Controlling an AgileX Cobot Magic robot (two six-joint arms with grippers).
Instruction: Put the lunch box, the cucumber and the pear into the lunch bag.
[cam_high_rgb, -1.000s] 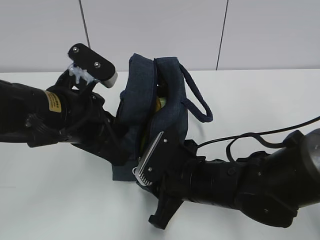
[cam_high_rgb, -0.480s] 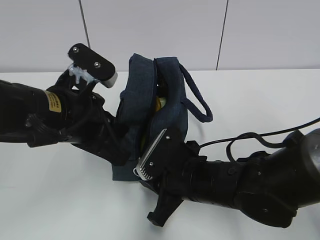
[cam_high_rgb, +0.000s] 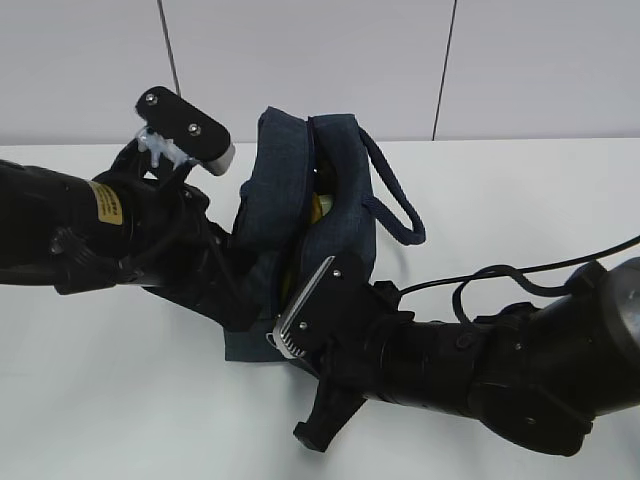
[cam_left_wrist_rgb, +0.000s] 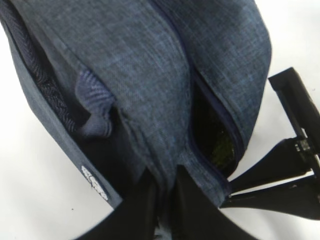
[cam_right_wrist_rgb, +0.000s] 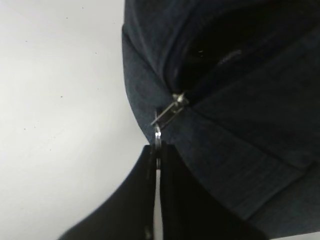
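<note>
My right gripper (cam_right_wrist_rgb: 157, 150) is pinched shut on the silver ring pull (cam_right_wrist_rgb: 158, 134) at the lunch bag's (cam_high_rgb: 300, 215) 6 o'clock end. My left gripper (cam_left_wrist_rgb: 165, 200) is clamped on bag fabric — a yellow glimpse inside, perhaps the pear (cam_high_rgb: 318, 206). The bag stands mid-tabletop (cam_high_rgb: 500, 200).

The lunch bag (cam_high_rgb: 305, 215) stands mid-tabletop, its top slit open only narrowly, a yellow-green item (cam_high_rgb: 318, 205) showing inside. The left arm (cam_high_rgb: 120, 235) presses against the bag's left side, and the right arm (cam_high_rgb: 480, 365) lies across the near-right tabletop (cam_high_rgb: 520, 200), blocking approach from the near edge. The right fingers (cam_right_wrist_rgb: 170, 200) are pinched together on the ring pull (cam_right_wrist_rgb: 158, 134) at the slit's near end. The loop handle (cam_high_rgb: 395, 195) juts right. The far-right tabletop is free.
</note>
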